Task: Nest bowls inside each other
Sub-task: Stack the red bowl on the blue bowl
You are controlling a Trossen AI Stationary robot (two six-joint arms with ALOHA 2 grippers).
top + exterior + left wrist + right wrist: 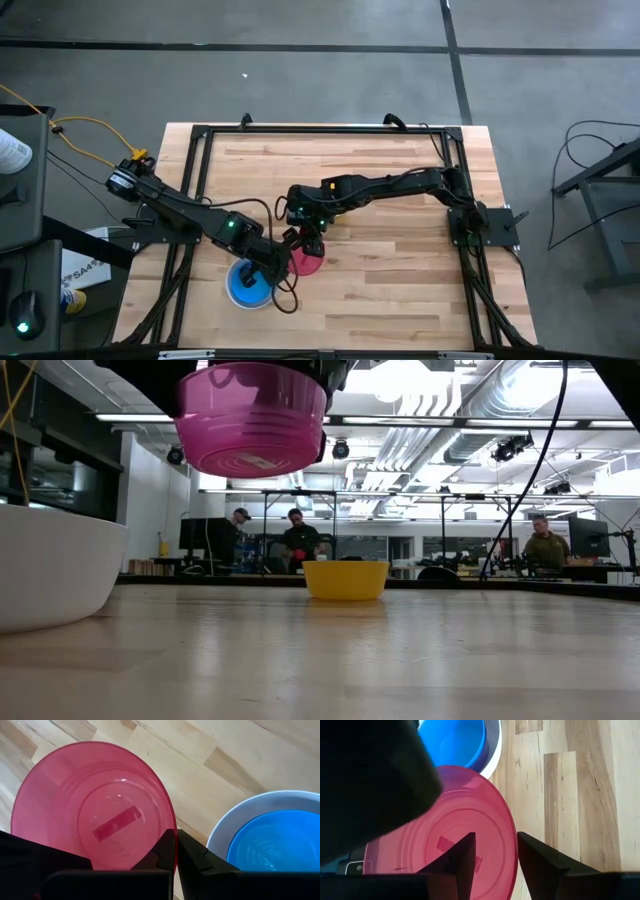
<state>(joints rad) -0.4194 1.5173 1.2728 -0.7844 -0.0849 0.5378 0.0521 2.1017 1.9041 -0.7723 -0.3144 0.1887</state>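
The pink-red bowl hangs in the air above the wooden table, just toward 3 o'clock of the white bowl as seen from above. In the low view its underside floats well clear of the tabletop, near the top of the picture.

The left gripper holds this bowl: its two dark fingers are pressed together on the rim, one inside the wall and one outside. The left arm reaches in from about 9 o'clock of the table toward the bowls.

The right gripper hovers over the same pink-red bowl, its fingers standing apart; I cannot tell whether they touch the rim. The right arm stretches in from about 3 o'clock of the table.

The blue bowl sits nested inside the white bowl, at about 7 o'clock of the table's middle. The left wrist view shows the blue one ringed by the white rim.

A yellow bowl stands upright alone on the table, farther back in the low view.

A rectangular sticker shows through the pink-red bowl's base; no writing on it can be read.

People stand in the room beyond the table.
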